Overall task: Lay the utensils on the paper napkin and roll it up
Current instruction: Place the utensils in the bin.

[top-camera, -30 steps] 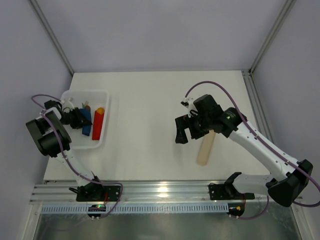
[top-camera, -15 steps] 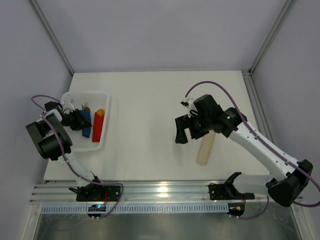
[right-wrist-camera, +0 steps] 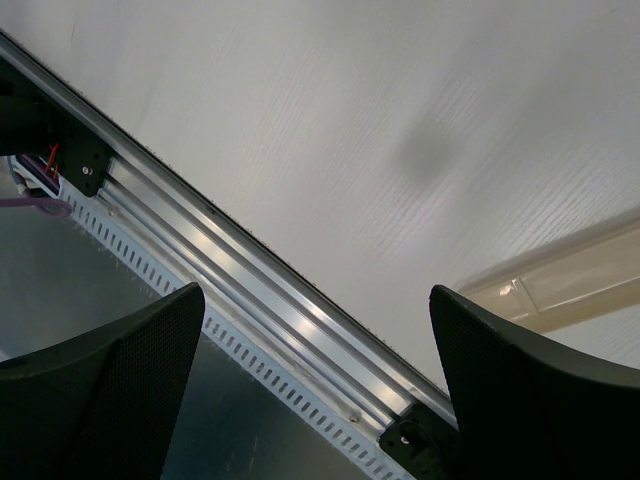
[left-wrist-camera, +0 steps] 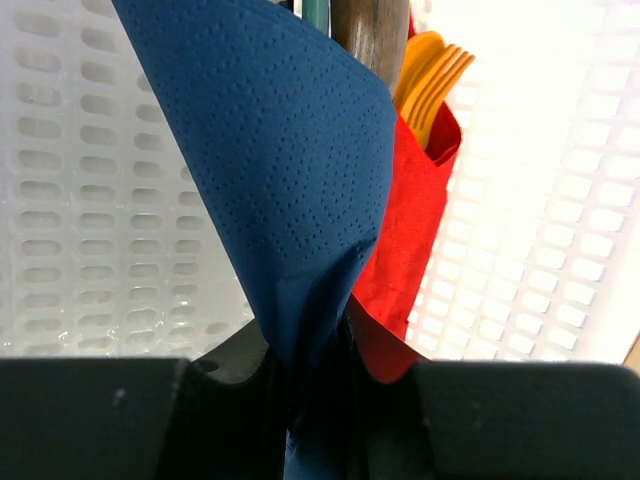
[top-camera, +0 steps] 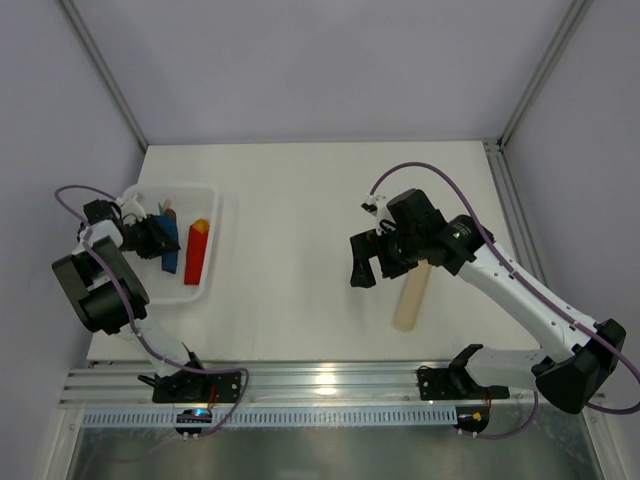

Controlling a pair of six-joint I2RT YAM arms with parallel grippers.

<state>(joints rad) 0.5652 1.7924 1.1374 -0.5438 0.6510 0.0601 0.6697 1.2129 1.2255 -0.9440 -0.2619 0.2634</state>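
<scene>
Tightly in left gripper (left-wrist-camera: 316, 400), dimpled navy paper napkin (left-wrist-camera: 290, 180) (right gripper (right-wrist-camera: 315, 390) wide, empty).

Change over the last second, top view: the left arm's elbow (top-camera: 100, 292) swings toward the near edge of the tabletop (top-camera: 300, 310). Its wrist draws back and leftward. The left end effector (top-camera: 156, 238), pinching the paper napkin (top-camera: 171, 250), shifts slightly left. The purple cable (top-camera: 66, 192) loop rises.

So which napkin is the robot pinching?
The blue napkin, caught in the jaws of the left gripper; the red napkin beside it wraps an orange fork.
</scene>
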